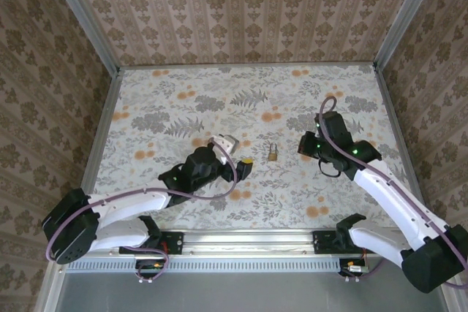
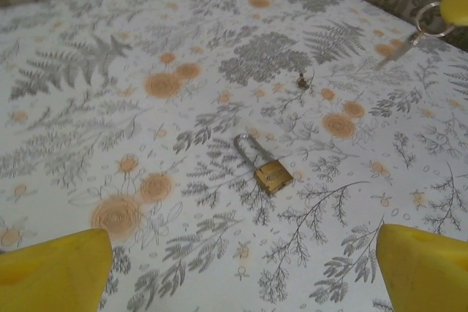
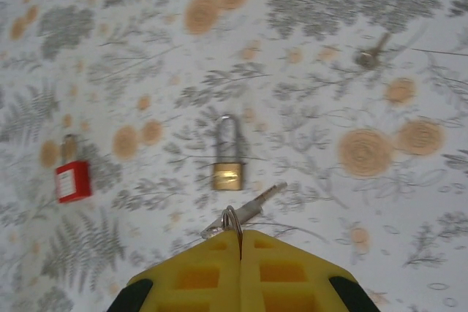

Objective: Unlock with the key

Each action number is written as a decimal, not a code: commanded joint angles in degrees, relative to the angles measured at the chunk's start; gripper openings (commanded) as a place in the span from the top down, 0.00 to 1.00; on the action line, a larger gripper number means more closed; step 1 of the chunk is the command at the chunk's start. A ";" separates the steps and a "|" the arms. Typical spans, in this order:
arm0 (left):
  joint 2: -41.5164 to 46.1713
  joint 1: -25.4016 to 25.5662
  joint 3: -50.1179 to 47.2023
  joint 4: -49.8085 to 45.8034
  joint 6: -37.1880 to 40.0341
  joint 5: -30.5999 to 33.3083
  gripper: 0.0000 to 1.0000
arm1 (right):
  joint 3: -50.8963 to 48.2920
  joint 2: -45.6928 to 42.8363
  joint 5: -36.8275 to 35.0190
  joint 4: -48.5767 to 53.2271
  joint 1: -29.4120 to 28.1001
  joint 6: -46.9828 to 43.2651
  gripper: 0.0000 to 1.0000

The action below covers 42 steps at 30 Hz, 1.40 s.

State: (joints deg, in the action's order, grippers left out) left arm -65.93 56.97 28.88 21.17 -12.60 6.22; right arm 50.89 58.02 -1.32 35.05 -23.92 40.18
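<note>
Shows red padlock flat on desk at middle left of right wrist view, padlock at centre, left end effector apart, right end effector clamped on key ring.

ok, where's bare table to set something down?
Free: the far half, from the padlock to the back wall; also the strip along the left rail. Crowded: mid-table, where padlock, red padlock, a small metal bit, the open left pincer and the right pincer, shut on a key ring, bunch.
</note>
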 commanded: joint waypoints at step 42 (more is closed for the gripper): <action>-16.21 6.58 1.06 44.75 20.66 4.63 0.48 | 16.17 5.90 -2.45 -2.42 -21.71 6.97 1.00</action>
State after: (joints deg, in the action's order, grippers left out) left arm -81.76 63.99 28.18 62.35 9.23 9.89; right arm 66.81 64.62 -4.12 34.26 -45.12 45.89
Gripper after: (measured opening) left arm 0.527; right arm 0.053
